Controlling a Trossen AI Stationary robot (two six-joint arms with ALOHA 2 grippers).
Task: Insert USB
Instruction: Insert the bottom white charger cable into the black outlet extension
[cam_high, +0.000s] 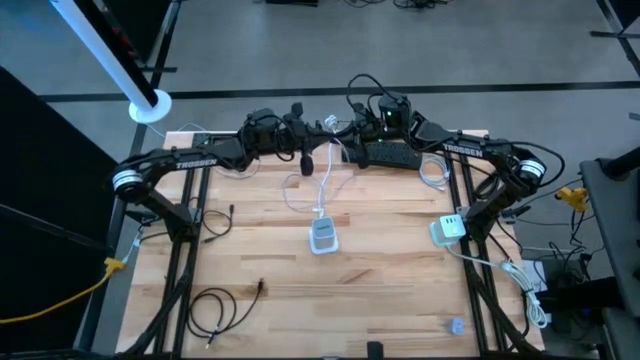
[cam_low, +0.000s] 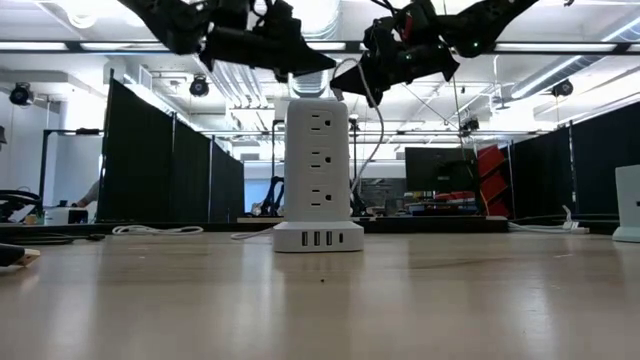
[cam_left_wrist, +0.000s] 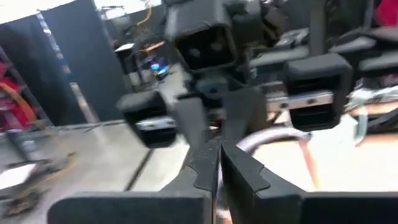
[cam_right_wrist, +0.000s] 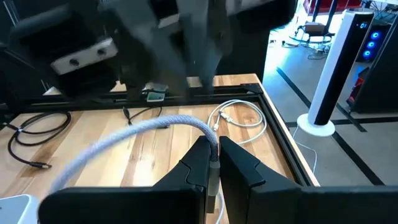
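A white power tower stands upright on the table's middle, its USB ports facing the near edge. A grey braided cable runs from the tower toward the far side, where both grippers meet above the table. My right gripper is shut on this cable. My left gripper is shut and faces the right one at close range, with the cable arcing just past its tips. In the low view the cable hangs in a loop behind the tower. My right gripper pinches the grey cable close to its end between the two fingers, lifted clear of the table. The cable arcs away from the fingertips and droops slack toward the tower. My left gripper: the cable ends right at its shut fingertips, and I cannot tell whether they touch it.
A second white charger block sits near the right edge. A black power strip lies at the far side, a white cable coil beside it. Black cables lie at the near left. Bare wood surrounds the tower.
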